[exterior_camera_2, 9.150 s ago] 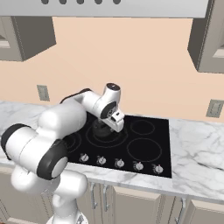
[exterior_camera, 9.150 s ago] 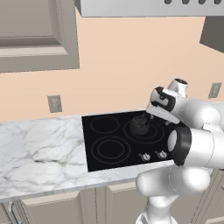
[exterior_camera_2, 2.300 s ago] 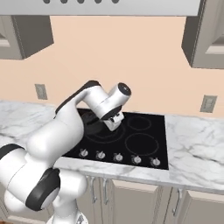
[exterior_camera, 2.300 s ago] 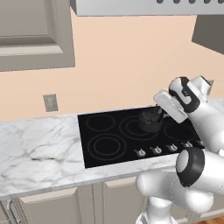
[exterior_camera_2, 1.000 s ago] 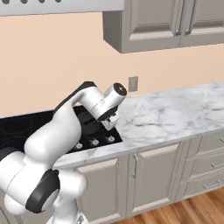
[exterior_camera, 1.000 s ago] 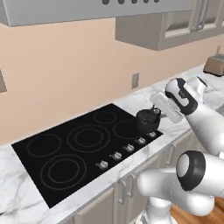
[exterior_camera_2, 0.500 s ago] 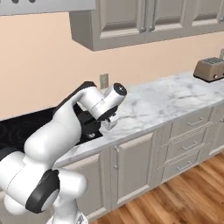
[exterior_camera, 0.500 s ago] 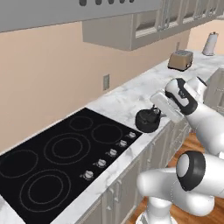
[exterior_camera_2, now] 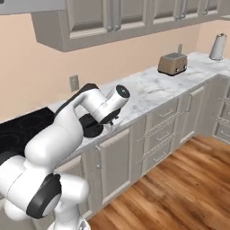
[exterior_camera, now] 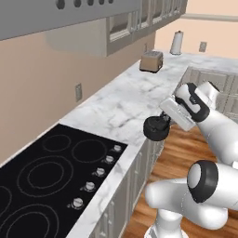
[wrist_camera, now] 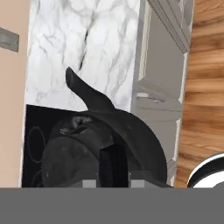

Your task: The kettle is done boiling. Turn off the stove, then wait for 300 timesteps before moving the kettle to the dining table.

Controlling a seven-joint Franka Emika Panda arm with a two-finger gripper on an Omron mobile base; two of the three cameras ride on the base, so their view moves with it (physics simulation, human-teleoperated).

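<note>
gripper (exterior_camera: 163, 122) clamped on kettle (exterior_camera: 155, 128) handle, kettle hanging just below it, past counter (exterior_camera: 125, 104) edge over floor. base has swung away from stove (exterior_camera: 42, 176) since 1 s ago, toaster (exterior_camera: 151, 61) now ahead; carry to table underway.

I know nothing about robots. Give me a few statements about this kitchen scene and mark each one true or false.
1. The small dark grey kettle sits on a burner ring of the black glass stove. False: it hangs off the stove, at the front edge of the marble counter.
2. The gripper is shut on the kettle. True.
3. A toaster stands on the counter. True.
4. The floor is white tile. False: it is wood planks.
5. Silver knobs line the stove's front edge. True.
</note>
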